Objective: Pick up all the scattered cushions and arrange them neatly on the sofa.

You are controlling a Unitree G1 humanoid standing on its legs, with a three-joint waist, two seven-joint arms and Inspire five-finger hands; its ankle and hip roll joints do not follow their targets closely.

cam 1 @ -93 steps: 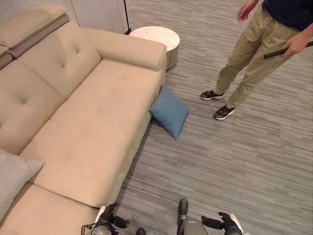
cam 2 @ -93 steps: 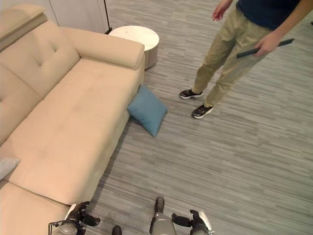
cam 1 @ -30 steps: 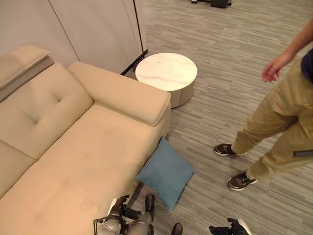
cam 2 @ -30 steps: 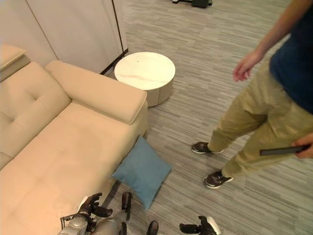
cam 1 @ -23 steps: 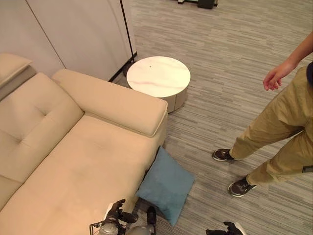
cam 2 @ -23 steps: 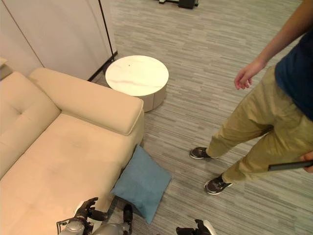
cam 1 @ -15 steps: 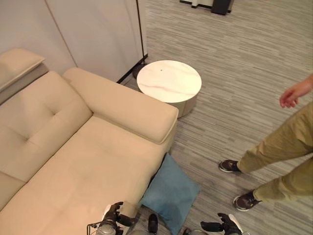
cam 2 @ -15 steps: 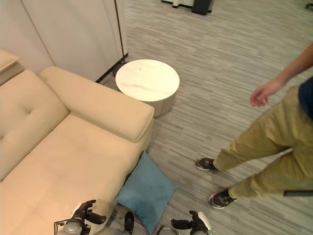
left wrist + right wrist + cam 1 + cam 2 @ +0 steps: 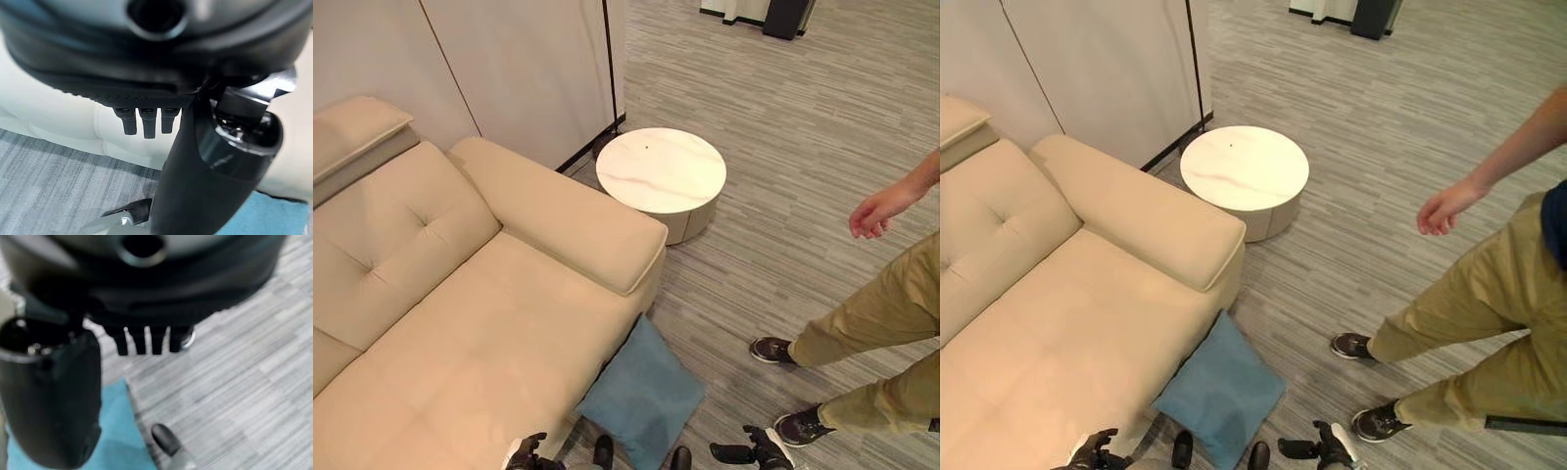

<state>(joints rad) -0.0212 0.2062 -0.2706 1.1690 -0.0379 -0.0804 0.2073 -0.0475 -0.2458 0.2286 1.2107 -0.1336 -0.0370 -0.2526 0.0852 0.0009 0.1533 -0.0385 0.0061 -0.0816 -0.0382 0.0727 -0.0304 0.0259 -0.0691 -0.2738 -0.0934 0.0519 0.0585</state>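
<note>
Blue cushion not picked up yet

The blue cushion (image 9: 641,399) lies on the floor, leaning on the sofa (image 9: 480,323) front edge below its armrest. The left hand (image 9: 146,122) and right hand (image 9: 146,340) hang empty, fingers straight. I think the job has barely begun

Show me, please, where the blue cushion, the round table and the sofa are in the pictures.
Cushion (image 9: 644,397): left eye view, middle of its blue face, on the floor against the sofa's front.
Table (image 9: 1244,167): right eye view, centre of its white top.
Sofa (image 9: 480,357): left eye view, bare seat.
</note>
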